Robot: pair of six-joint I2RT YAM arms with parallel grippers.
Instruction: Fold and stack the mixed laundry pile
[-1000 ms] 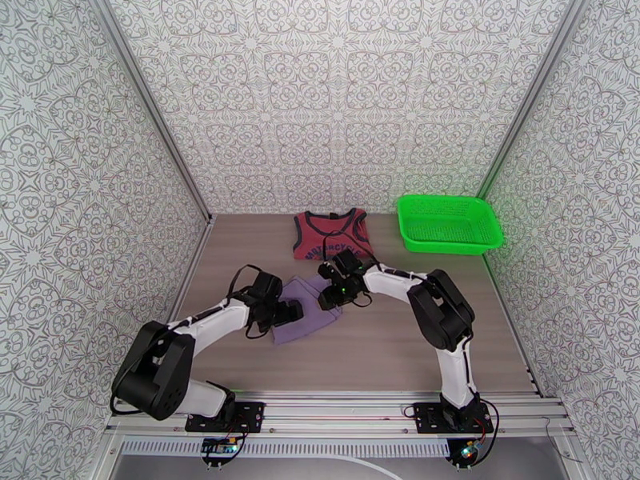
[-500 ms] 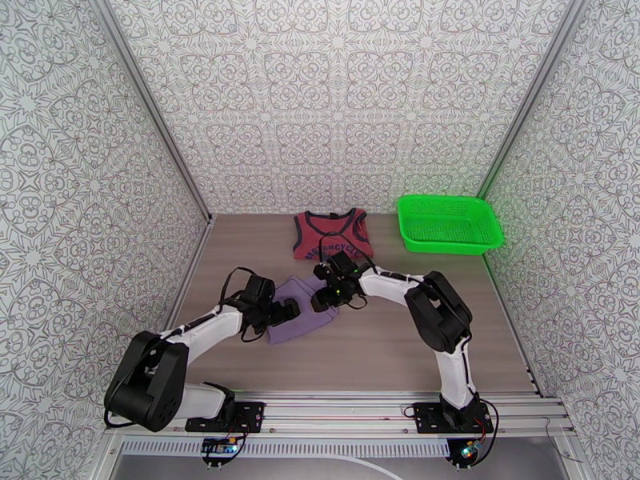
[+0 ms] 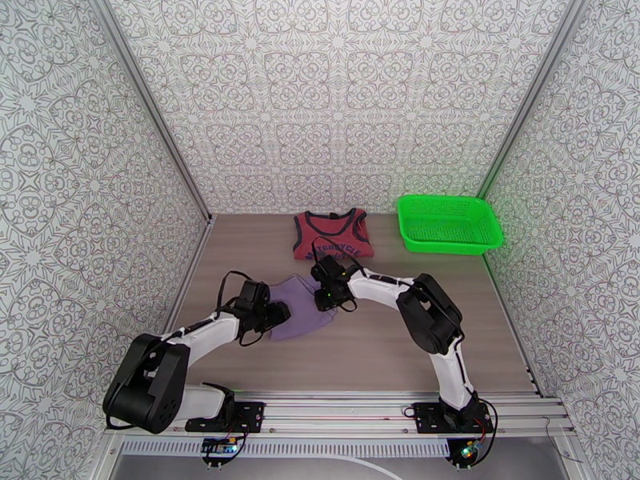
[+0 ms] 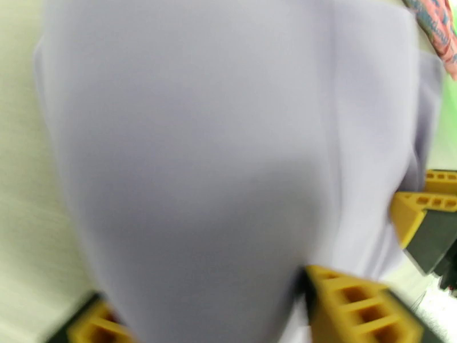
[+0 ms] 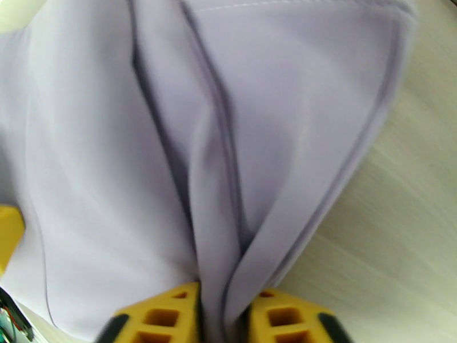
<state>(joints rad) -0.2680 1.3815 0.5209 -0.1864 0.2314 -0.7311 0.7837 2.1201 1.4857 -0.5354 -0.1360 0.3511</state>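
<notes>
The lavender garment (image 3: 302, 307) lies bunched on the table between my two arms. My left gripper (image 3: 276, 314) sits at its left edge. In the left wrist view the blurred lavender garment (image 4: 228, 155) fills the gap between the yellow fingers (image 4: 354, 307), and the left gripper (image 4: 211, 318) is open around it. My right gripper (image 3: 326, 297) holds the right edge. Its yellow fingers (image 5: 165, 315) pinch a raised fold of the lavender garment (image 5: 217, 167), so the right gripper (image 5: 223, 312) is shut. The dark red tank top (image 3: 332, 234) lies flat at the back of the table.
A bright green mesh basket (image 3: 449, 224) stands at the back right. Patterned walls close in the left, back and right sides. Bare wood tabletop (image 3: 384, 354) lies in front of the garment and to its right.
My right gripper has closed on the lavender garment. Both arms have shifted a little left and the cloth has drawn up between them.
</notes>
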